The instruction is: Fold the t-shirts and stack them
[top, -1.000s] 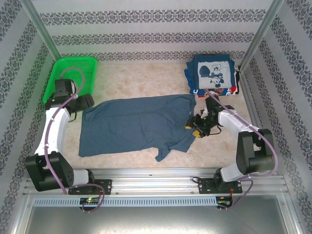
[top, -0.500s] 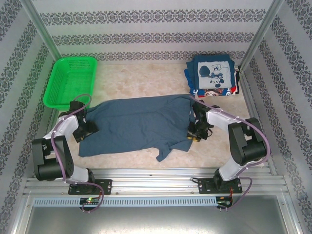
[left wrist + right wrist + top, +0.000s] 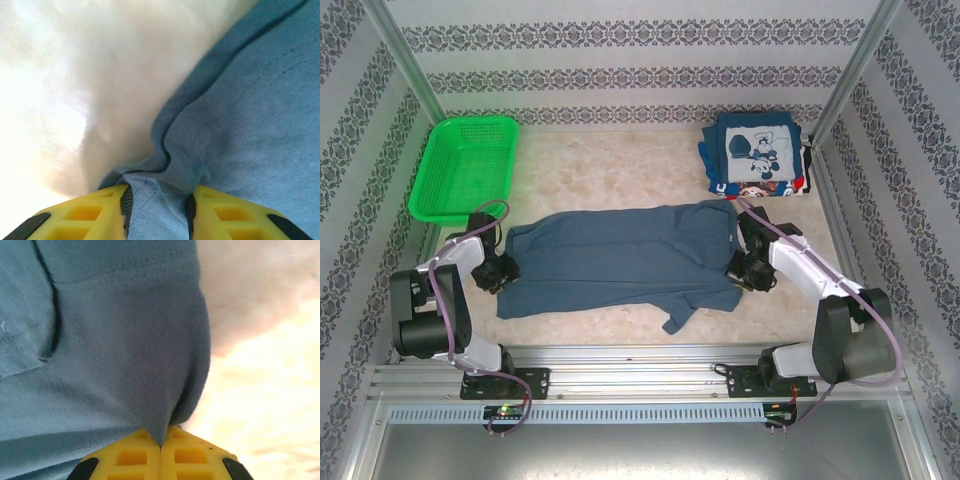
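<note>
A slate-blue t-shirt (image 3: 620,255) lies spread across the middle of the table, one sleeve (image 3: 680,315) pointing toward the near edge. My left gripper (image 3: 503,272) sits low at the shirt's left hem. In the left wrist view its yellow fingers (image 3: 100,210) are part open around a bunched fold of that hem (image 3: 155,210). My right gripper (image 3: 738,270) is at the shirt's right edge. In the right wrist view its jaws meet on a pinched peak of blue cloth (image 3: 150,390). Folded navy t-shirts with mouse prints (image 3: 756,155) are stacked at the back right.
A green mesh basket (image 3: 465,165) stands at the back left. Bare marbled tabletop (image 3: 610,170) stretches behind the shirt. Patterned walls and metal posts close in the sides, and a metal rail (image 3: 640,365) runs along the near edge.
The left arm came down from the basket to the shirt's left hem and partly closed around it. The right gripper shut on the right edge, and the shirt shifted right and drew tauter.
</note>
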You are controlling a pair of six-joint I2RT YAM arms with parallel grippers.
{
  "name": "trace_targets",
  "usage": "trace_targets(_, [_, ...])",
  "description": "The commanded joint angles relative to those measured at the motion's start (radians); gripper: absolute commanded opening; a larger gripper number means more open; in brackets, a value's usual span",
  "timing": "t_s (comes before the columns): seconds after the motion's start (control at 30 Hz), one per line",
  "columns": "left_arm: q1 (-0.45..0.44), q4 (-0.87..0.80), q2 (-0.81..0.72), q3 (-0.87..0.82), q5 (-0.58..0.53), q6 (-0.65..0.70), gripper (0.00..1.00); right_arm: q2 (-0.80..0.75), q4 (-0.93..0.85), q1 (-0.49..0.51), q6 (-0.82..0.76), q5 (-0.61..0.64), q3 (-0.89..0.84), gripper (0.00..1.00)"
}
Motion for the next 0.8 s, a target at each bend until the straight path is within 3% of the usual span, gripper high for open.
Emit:
trace_targets(0.0, [-0.008,-0.038,-0.066,-0.07,0.085,-0.076,0.36,-0.048,-0.119,-0.041,0.012,0.118,-0.038,0.0])
trace_targets(0.1, [-0.007,-0.082,-0.102,-0.031,0.111,-0.081,0.53,-0.077,-0.102,-0.092,-0.004,0.104,-0.06,0.0])
trace_targets(0.27, [-0.007,-0.107,-0.131,0.137,0.108,-0.107,0.66,-0.073,-0.068,-0.101,-0.018,0.067,-0.031,0.42])
trace_targets(0.4, [-0.021,-0.083,-0.067,0.247,0.242,-0.136,0.65,-0.08,-0.045,-0.1,-0.052,-0.014,0.024,0.61])
trace_targets(0.5, [-0.059,-0.069,-0.042,0.261,0.261,-0.132,0.62,-0.105,-0.031,-0.1,-0.098,-0.054,0.065,0.76])
trace_targets(0.57, [-0.066,-0.031,-0.027,0.231,0.296,-0.138,0.57,-0.115,-0.015,-0.103,-0.127,-0.074,0.083,0.81])
trace_targets(0.77, [-0.127,0.017,0.034,0.19,0.322,-0.11,0.56,-0.083,0.009,-0.118,-0.18,-0.142,0.115,0.85])
